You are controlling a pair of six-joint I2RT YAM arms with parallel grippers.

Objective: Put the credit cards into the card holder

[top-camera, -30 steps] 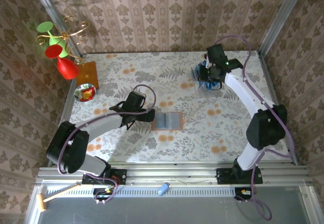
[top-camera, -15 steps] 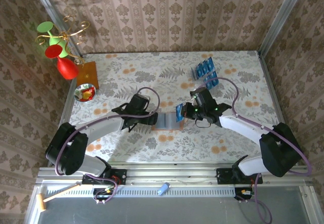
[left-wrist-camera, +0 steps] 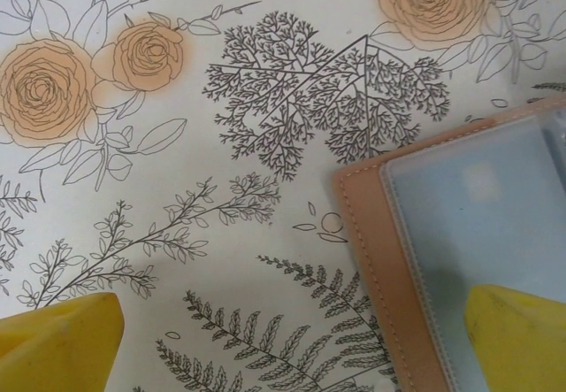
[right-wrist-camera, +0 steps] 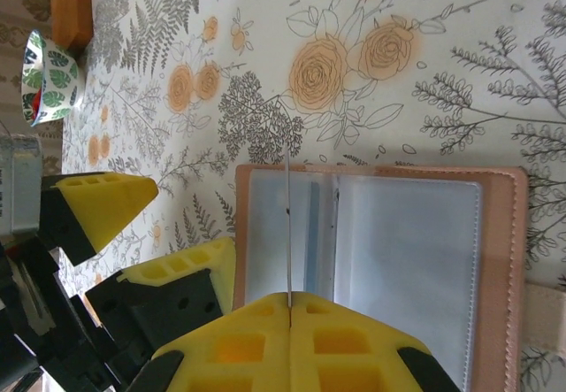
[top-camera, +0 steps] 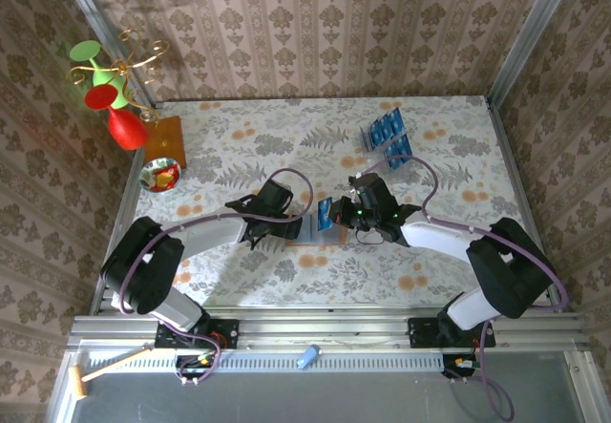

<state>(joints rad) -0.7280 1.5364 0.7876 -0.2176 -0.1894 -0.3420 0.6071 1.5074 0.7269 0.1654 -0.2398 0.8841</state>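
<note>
The card holder (top-camera: 331, 237) lies open on the flowered cloth, its clear pockets up (right-wrist-camera: 398, 268). My right gripper (top-camera: 337, 215) is shut on one blue credit card (top-camera: 325, 215), held upright over the holder's right half. In the right wrist view that card (right-wrist-camera: 288, 224) shows edge-on above the shut gripper (right-wrist-camera: 290, 308). My left gripper (top-camera: 291, 224) stands open at the holder's left edge. One yellow fingertip (left-wrist-camera: 517, 334) sits over the holder's (left-wrist-camera: 460, 250) pocket, the other (left-wrist-camera: 57, 343) over the cloth. More credit cards (top-camera: 385, 129) stand at the back right.
A clear rack (top-camera: 393, 146) holds the other cards at the back right. At the back left are a red vase (top-camera: 124, 127), an orange wooden board (top-camera: 164, 139) and a small patterned bowl (top-camera: 159, 175). Papered walls enclose the table.
The right arm has swung from the rack at the back right down to the card holder, carrying a blue card. The left gripper has slid a little right at the holder's left edge.
</note>
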